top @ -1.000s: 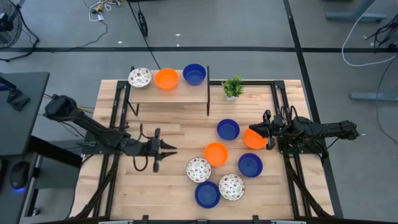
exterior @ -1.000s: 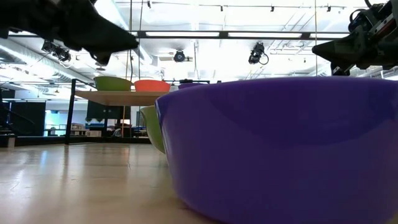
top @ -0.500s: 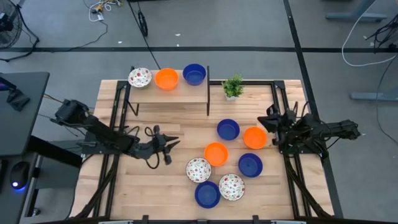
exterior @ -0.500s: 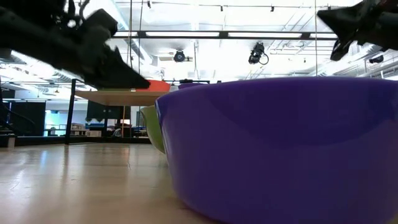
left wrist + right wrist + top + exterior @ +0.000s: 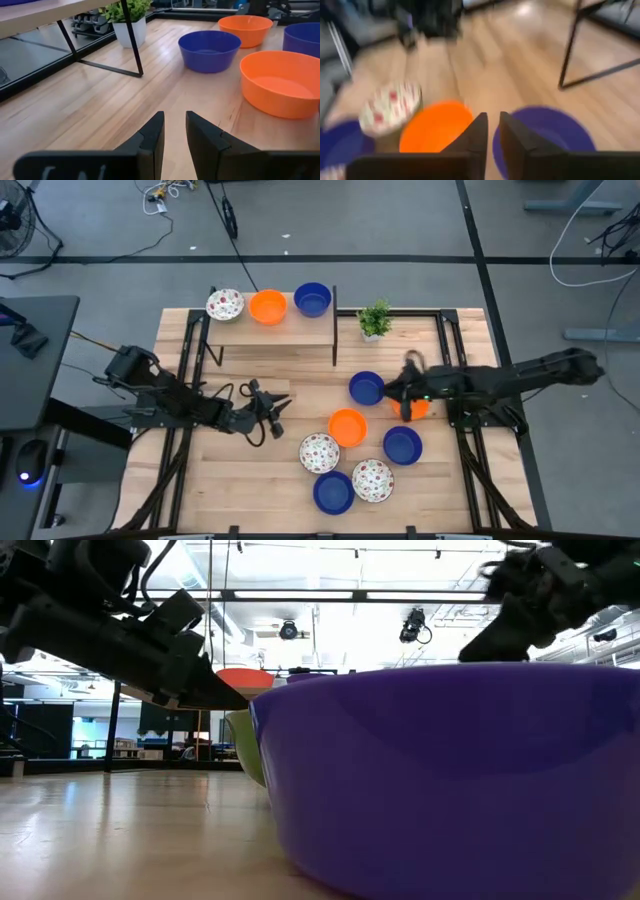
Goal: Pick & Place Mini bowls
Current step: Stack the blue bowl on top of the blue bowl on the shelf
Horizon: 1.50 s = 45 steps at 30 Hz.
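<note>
I am counting ten small round shallow bowls on the light wooden table. Three are sitting on the raised wooden shelf: a white floral speckled bowl, a solid orange bowl and a solid blue bowl. Seven are lying on the tabletop: three blue, two orange and two floral. A small green potted plant is standing beside the shelf. My left gripper is hovering left of the tabletop cluster, fingers nearly together and empty. My right gripper is hanging between the upper blue bowl and the right orange one, its fingers showing only a narrow gap and gripping nothing.
</note>
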Tool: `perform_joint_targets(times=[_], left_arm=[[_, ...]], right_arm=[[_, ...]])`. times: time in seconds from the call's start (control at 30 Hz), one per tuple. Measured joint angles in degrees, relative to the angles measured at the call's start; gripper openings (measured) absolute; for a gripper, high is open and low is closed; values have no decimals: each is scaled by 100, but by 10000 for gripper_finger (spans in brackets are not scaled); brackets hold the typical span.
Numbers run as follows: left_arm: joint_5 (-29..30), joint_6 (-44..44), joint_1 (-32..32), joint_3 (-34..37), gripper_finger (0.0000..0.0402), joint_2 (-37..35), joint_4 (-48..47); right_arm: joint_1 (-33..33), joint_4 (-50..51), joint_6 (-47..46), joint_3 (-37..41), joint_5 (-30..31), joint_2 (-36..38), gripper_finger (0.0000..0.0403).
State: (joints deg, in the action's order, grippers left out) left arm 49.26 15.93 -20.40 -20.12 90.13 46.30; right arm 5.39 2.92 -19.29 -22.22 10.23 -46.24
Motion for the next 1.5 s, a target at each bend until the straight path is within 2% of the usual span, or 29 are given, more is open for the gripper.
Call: perform_joint_targets(times=[0.17,0.3,0.4,0.57,0.7,0.87,1.03,1.3,1.5], left_arm=[[-51,-4,0,0,83,0,-6],[-203,12,-6,0,83,0,-4],[-328,74,-9,0,83,0,-4],[-452,146,-9,0,83,0,-2],[-453,148,-9,0,83,0,1],[-453,148,-9,0,83,0,1],[-453,146,-9,0,83,0,1],[-454,144,-9,0,83,0,-2],[-565,144,-7,0,83,-2,-2]], right_arm=[[2,1072,697,-1043,-752,-1499,92],[2,1805,1423,-1748,-1145,-2567,105],[2,2334,1809,-2223,-1144,-3226,106],[2,2942,2177,-2693,-766,-3965,99],[2,2970,2226,-2723,-441,-4214,87],[0,2979,2142,-2723,-464,-4151,76],[-32,2942,2126,-2723,-359,-3989,84],[-328,2942,2079,-2721,-313,-4118,109],[-345,2947,2319,-2721,-337,-4259,91]])
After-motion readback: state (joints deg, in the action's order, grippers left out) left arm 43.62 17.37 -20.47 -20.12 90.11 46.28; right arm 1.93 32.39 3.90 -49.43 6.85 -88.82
